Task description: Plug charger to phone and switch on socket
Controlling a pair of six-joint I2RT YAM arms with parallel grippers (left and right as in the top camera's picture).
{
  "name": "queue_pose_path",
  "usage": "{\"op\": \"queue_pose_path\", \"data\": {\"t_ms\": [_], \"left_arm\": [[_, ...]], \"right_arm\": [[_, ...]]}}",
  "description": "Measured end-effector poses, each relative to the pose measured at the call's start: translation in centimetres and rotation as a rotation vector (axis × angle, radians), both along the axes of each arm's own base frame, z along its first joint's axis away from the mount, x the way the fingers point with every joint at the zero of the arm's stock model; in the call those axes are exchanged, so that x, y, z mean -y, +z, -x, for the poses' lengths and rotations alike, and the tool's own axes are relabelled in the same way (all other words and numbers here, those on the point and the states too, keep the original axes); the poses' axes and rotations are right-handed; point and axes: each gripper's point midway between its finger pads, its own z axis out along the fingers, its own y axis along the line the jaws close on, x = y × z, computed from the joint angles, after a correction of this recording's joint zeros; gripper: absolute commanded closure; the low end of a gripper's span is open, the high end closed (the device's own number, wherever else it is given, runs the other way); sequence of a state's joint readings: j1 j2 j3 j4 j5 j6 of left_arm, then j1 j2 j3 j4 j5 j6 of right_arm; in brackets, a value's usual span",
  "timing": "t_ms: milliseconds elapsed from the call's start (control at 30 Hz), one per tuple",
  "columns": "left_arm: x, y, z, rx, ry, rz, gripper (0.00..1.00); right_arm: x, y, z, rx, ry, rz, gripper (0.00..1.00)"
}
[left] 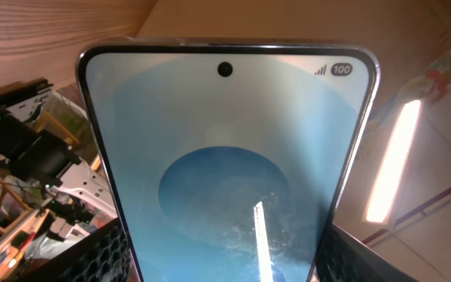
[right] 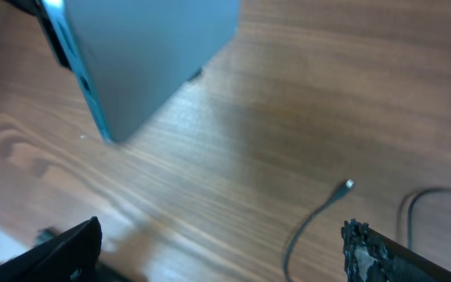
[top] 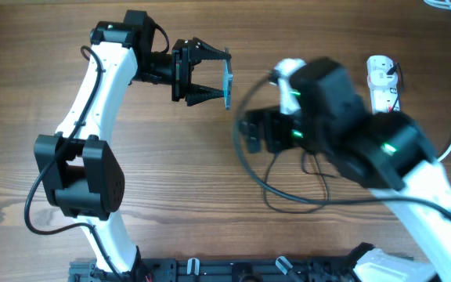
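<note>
Here the phone (left: 225, 180) is held above the desk (top: 171, 172), gripped by its side edges in the left tool (top: 219, 76). The right tool (right: 221, 251) is spread wide and empty. The charger (right: 313, 213), judged limp and light, lies below; a pinch just behind its tip is advised.

A wooden table (top: 171, 204) with clear grain fills the overhead view, with a black rail (top: 233, 270) along its lower edge. The left wrist view catches a bright strip light (left: 394, 160) (slanted across the frame).
</note>
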State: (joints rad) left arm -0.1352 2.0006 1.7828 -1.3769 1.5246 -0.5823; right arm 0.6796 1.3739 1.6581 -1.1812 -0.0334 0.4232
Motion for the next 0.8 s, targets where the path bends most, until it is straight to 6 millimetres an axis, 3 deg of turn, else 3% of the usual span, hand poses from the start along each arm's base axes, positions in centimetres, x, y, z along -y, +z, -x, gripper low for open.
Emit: {"op": "queue_pose_path", "data": {"t_ms": [167,267,333,467,600,733,800], "left_arm": [[0.0,0.0,0.0,0.000,0.000,0.001,0.29],[0.0,0.0,0.0,0.000,0.000,0.001,0.29],[0.0,0.0,0.0,0.000,0.000,0.001,0.29],[0.0,0.0,0.0,0.000,0.000,0.001,0.29],[0.0,0.0,0.0,0.000,0.000,0.001,0.29],[0.0,0.0,0.0,0.000,0.000,0.001,0.29],[0.0,0.0,0.0,0.000,0.000,0.001,0.29]], "right_arm": [[-4.7,2.2,-0.1,0.098,0.075,0.035,0.00],[-5.2,2.9,0.3,0.140,0.063,0.049,0.00],[-4.4,2.9,-0.1,0.155,0.005,0.072,0.00],[-0.6,3.2,-2.1,0.206,-0.245,0.142,0.00],[6.4,4.4,-4.4,0.252,-0.579,0.169,0.00],[11.9,4.9,-6.0,0.232,-0.744,0.150,0.00],[13.2,4.4,-6.5,0.186,-0.740,0.139,0.00]]}}
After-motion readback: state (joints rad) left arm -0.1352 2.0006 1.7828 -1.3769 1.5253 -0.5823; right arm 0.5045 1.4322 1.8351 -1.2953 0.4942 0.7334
